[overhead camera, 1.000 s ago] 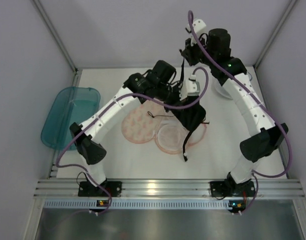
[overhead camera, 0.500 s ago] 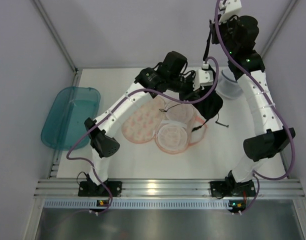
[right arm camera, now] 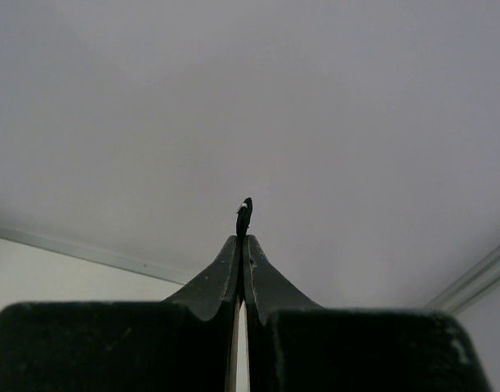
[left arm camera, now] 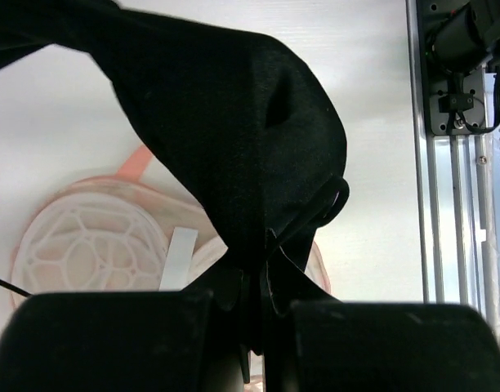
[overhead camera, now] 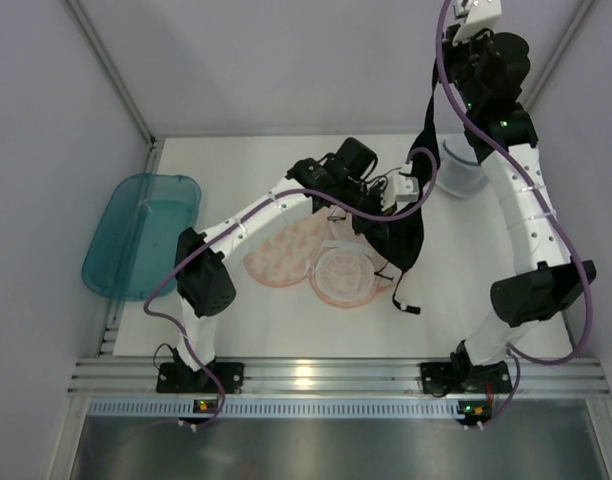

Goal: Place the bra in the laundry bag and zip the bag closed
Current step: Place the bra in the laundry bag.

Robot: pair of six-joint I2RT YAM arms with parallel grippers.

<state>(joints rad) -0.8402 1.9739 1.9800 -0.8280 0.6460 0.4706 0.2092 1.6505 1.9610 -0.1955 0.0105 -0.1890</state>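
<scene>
One bra (overhead camera: 407,238), one laundry bag (overhead camera: 287,249), one teal bin (overhead camera: 140,236), one translucent round tub (overhead camera: 460,170) and two arms on the white table (overhead camera: 226,165); the left gripper (overhead camera: 382,214) is clamped on the bra's black fabric, and the right gripper (overhead camera: 454,46), raised high near the back wall, is pinched shut on a thin black strap, so the bra hangs stretched between them over the bag's right edge, not inside it; the bag lies open, both lobes flat on the table; only the left wrist view shows the left gripper (left arm camera: 254,282) biting the bunched bra (left arm camera: 234,122), with the bag (left arm camera: 87,237) and its honeycomb inner frame below; only the right wrist view shows the strap's tip poking out of the closed right gripper (right arm camera: 243,245); compared with half a second ago, the bra hangs lower and longer, a loose strap end dangling nearer the front
</scene>
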